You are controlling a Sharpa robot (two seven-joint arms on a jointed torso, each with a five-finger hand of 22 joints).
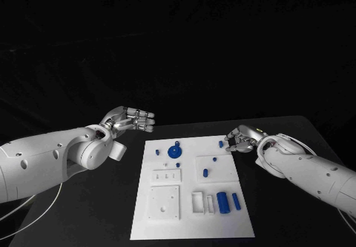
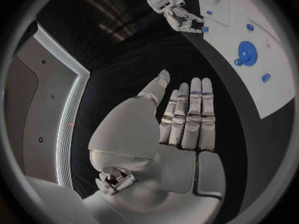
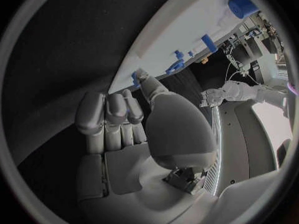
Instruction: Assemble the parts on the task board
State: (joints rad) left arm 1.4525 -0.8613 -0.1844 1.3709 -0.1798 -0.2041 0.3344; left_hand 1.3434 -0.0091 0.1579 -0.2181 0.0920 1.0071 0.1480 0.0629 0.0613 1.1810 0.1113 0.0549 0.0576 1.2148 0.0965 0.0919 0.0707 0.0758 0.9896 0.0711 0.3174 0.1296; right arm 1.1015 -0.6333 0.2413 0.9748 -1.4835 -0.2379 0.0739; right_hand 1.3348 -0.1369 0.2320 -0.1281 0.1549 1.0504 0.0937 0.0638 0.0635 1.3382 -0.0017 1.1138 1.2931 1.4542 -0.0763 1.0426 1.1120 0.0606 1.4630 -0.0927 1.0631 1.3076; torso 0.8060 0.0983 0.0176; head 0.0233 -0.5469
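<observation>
On the near end of the white rectangular task board (image 1: 191,226), well back from both hands, a large blue cylinder (image 1: 221,201) lies beside two empty white trays with a thinner blue rod (image 1: 236,201) just beside it on the right-hand side. Left of these sits a white square plate with small holes (image 1: 164,202), and beyond it a smaller white plate (image 1: 166,177).

Farther along the board a white square block (image 1: 211,170) carries a small blue peg (image 1: 206,173) and a second blue peg (image 1: 214,160). Beyond that a round blue toothed gear (image 1: 175,151) lies flat on the board's far end, nearer the left hand than the right, with a small blue piece (image 1: 157,152) beside it.

The silver many-fingered right hand (image 1: 241,140) sits at the board's far right corner, its fingers curled in and its thumb tip just short of a small blue part (image 1: 221,144) at the board's edge. In the right wrist view the thumb (image 3: 149,87) reaches toward that part (image 3: 135,78).

The silver many-fingered left hand (image 1: 130,119) is raised off the table, beyond the board's far left corner and well apart from it. It holds nothing; in the left wrist view its fingers (image 2: 190,117) lie straight and side by side, the thumb angled away.
</observation>
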